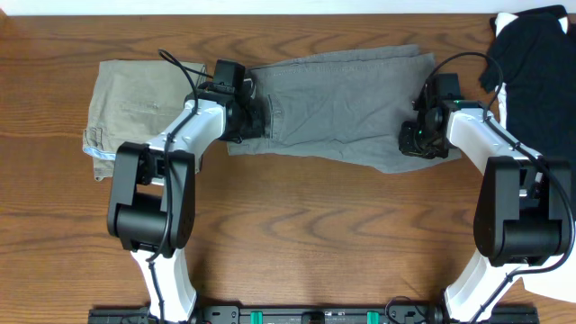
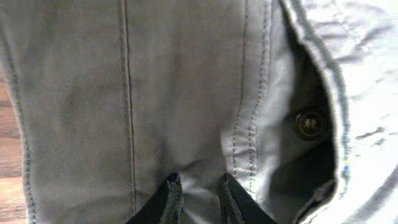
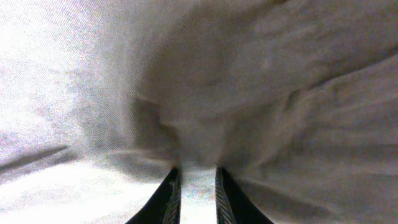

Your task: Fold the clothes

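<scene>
ok, grey shorts [image 1: 342, 99] lie long axis left-right; left gripper [image 2: 199, 179] is part open over the waist end, right gripper [image 3: 197, 169] is part open at the far end.

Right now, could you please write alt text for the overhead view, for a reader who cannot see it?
Grey shorts lie spread across a wooden table; the left arm and right arm are each over one end, jaws part open. Folded khaki shorts lie to the left, a black garment at the top right corner.
</scene>
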Action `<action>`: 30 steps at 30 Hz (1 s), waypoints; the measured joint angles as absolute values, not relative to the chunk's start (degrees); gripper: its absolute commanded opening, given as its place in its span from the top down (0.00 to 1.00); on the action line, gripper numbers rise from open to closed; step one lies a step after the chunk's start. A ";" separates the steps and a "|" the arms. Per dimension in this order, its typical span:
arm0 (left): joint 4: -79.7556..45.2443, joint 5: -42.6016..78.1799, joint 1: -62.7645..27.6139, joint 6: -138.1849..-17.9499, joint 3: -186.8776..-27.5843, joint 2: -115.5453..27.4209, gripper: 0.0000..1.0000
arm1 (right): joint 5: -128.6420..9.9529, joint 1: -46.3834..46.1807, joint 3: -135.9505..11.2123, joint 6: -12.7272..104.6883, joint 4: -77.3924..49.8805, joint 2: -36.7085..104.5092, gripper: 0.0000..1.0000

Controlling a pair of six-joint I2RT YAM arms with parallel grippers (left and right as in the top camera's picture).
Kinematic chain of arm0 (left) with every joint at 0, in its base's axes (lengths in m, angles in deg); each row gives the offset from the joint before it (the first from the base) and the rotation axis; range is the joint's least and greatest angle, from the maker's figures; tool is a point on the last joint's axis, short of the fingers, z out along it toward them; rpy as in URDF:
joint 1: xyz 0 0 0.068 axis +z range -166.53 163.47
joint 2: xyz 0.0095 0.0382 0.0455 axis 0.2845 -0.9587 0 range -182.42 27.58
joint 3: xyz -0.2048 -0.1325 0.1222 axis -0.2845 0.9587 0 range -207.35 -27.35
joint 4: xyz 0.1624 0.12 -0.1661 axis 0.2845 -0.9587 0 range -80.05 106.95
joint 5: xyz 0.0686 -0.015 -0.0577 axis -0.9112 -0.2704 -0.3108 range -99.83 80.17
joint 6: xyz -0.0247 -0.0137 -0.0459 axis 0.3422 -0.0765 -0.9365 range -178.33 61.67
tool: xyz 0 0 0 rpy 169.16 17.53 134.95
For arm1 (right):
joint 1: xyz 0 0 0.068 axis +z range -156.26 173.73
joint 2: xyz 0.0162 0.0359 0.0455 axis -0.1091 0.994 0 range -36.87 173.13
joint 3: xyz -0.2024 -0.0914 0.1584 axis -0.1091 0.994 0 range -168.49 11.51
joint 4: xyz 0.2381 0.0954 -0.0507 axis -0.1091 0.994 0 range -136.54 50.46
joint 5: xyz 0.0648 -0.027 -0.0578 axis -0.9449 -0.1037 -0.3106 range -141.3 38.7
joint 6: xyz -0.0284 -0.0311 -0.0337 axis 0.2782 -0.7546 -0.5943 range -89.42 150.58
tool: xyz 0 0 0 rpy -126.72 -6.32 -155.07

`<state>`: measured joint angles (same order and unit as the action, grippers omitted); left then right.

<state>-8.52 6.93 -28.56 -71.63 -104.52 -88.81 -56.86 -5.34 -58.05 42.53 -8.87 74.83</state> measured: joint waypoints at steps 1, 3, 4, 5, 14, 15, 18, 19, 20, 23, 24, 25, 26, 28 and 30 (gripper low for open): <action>-7.45 6.71 -28.56 -71.61 -104.52 -88.14 0.76 | -56.86 -5.34 -58.05 42.53 -8.87 74.83 0.81; -3.58 6.42 -28.56 -71.59 -104.52 -86.41 0.75 | -56.86 -5.34 -58.05 42.53 -8.89 74.83 0.81; -1.64 6.42 -28.56 -71.59 -104.56 -85.38 0.75 | -56.86 -5.34 -58.05 42.53 -8.89 74.83 0.81; 0.87 6.23 -28.56 -71.59 -104.61 -83.90 0.72 | -56.86 -5.34 -58.05 42.53 -8.89 74.83 0.81; 13.46 3.74 -28.58 -70.28 -106.16 -82.80 0.71 | -56.89 -5.34 -58.05 42.53 -8.89 74.83 0.80; 14.73 2.93 -28.56 -70.08 -106.14 -83.96 0.71 | -56.89 -5.34 -58.05 42.53 -8.91 74.83 0.80; 18.67 0.70 -28.56 -69.73 -106.16 -88.99 0.72 | -56.91 -5.34 -58.05 42.53 -8.91 74.83 0.79; 19.50 0.41 -28.56 -69.64 -106.14 -90.50 0.72 | -56.93 -5.34 -58.05 42.53 -8.91 74.83 0.79; 20.48 0.04 -28.56 -69.42 -106.14 -92.66 0.72 | -56.93 -5.34 -58.05 42.53 -8.91 74.83 0.79; 22.67 -0.64 -28.56 -68.99 -106.14 -97.60 0.72 | -56.97 -5.34 -58.05 42.53 -8.91 74.81 0.78; 23.91 -0.64 -28.56 -68.72 -106.07 -98.69 0.72 | -57.02 -5.34 -58.05 42.53 -8.91 74.81 0.78; 24.50 -0.81 -28.58 -68.79 -106.25 -98.82 0.72 | -57.02 -5.34 -58.05 42.53 -8.91 74.81 0.78; 24.92 -0.88 -28.58 -68.79 -106.25 -98.80 0.72 | -57.04 -5.34 -58.05 42.53 -8.91 74.81 0.78; 26.29 -0.88 -28.56 -68.77 -106.20 -98.80 0.72 | -57.04 -5.34 -58.05 42.53 -8.91 74.81 0.78; 27.26 -0.88 -28.54 -68.75 -106.18 -98.67 0.72 | -57.04 -5.34 -58.05 42.53 -8.91 74.81 0.78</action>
